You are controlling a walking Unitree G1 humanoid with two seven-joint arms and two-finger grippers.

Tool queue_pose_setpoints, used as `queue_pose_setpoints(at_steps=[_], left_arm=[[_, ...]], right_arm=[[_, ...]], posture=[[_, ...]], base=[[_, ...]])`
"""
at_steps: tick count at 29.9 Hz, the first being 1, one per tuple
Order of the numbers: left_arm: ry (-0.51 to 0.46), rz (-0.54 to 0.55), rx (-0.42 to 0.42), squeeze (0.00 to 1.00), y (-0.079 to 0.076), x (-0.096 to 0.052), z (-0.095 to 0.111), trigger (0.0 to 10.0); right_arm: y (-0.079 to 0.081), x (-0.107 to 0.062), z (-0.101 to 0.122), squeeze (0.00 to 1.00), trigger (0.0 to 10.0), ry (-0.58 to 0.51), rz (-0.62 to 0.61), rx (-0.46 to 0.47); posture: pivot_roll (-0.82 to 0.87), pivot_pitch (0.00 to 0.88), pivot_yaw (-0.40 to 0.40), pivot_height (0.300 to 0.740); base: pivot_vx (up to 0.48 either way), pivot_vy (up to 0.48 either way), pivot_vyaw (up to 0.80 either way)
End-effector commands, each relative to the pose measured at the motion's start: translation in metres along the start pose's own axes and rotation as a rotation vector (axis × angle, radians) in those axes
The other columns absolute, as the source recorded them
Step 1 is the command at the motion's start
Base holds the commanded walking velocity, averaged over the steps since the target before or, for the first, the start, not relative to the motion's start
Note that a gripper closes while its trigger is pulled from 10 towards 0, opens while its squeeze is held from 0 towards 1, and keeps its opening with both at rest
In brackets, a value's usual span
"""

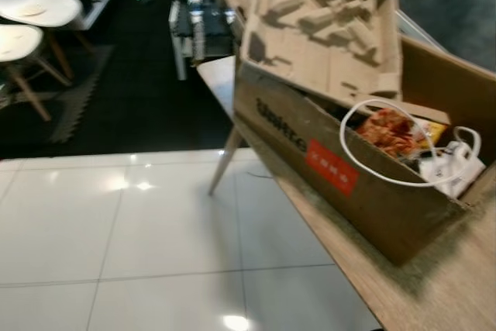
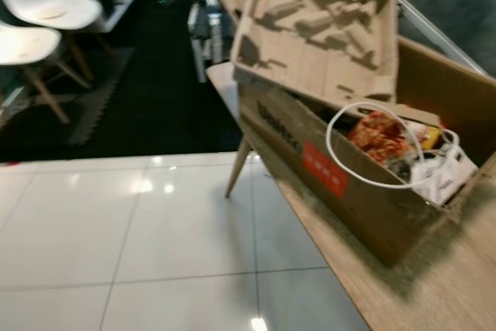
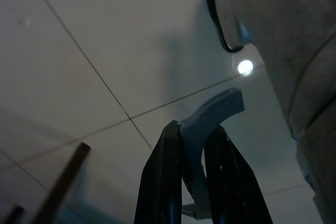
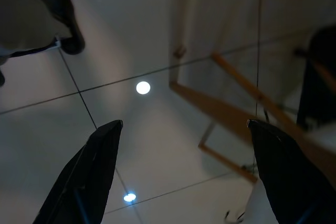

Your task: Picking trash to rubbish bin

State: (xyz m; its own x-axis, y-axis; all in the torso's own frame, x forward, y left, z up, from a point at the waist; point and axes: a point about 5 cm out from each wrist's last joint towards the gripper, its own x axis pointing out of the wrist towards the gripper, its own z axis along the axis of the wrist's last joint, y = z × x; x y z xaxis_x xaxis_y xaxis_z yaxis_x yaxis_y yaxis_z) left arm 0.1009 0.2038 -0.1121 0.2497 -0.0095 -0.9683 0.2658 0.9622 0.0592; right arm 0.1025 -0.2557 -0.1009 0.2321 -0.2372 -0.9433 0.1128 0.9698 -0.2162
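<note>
Left eye view is soft with blur, and the cardboard box (image 1: 341,153) on the wooden table (image 1: 434,292) serves as the landmark. Far left of the box, two white chairs (image 1: 31,13) are cut off by the frame edge, standing where dark mats (image 1: 132,91) meet the pale tiled floor (image 1: 116,238); those tiles lie open left of the box up to the table's edge. A moulded pulp tray (image 1: 322,25) leans on the box's far rim, hiding part of the inside. Within the box sit a red printed packet (image 1: 391,131), a white cable loop (image 1: 364,162) and a white crumpled item (image 1: 453,164), hard to identify. The left gripper (image 3: 197,182) hangs over tiles, fingers clamped on a pale curved piece (image 3: 210,121). The right gripper (image 4: 184,171) hangs with fingers wide apart.
</note>
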Motion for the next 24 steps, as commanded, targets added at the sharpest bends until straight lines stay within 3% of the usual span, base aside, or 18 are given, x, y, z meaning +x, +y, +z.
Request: queue_pose_setpoints(at_steps=[1, 10, 18, 23, 24], left_arm=[[-0.087, -0.009, 0.005, 0.0, -0.007, 0.001, 0.022, 10.0], [-0.101, 0.018, 0.007, 0.0, -0.003, 0.001, 0.023, 10.0], [-0.154, 0.107, -0.043, 0.0, 0.013, -0.002, 0.037, 10.0], [-0.213, 0.211, -0.126, 0.0, 0.034, -0.007, 0.051, 10.0], [-0.249, 0.254, -0.18, 0.0, 0.044, -0.01, 0.058, 10.0]], right_arm=[[0.004, 0.0, -0.011, 0.0, 10.0, 0.036, 0.019, -0.001], [-0.001, 0.0, -0.012, 0.0, 10.0, 0.041, 0.031, -0.003], [-0.004, 0.0, -0.011, 0.0, 10.0, 0.04, 0.042, -0.008], [-0.003, 0.0, -0.008, 0.0, 10.0, 0.034, 0.048, -0.008], [0.0, 0.0, -0.006, 0.0, 10.0, 0.031, 0.054, -0.007]], posture=[[0.04, 0.092, -0.027, 0.74], [0.04, 0.09, -0.029, 0.74], [0.04, 0.085, -0.031, 0.74], [0.04, 0.086, -0.03, 0.74], [0.04, 0.086, -0.03, 0.74]], base=[[0.0, 0.0, -0.78], [0.0, 0.0, -0.78], [0.0, 0.0, -0.78], [0.0, 0.0, -0.78], [0.0, 0.0, -0.78]])
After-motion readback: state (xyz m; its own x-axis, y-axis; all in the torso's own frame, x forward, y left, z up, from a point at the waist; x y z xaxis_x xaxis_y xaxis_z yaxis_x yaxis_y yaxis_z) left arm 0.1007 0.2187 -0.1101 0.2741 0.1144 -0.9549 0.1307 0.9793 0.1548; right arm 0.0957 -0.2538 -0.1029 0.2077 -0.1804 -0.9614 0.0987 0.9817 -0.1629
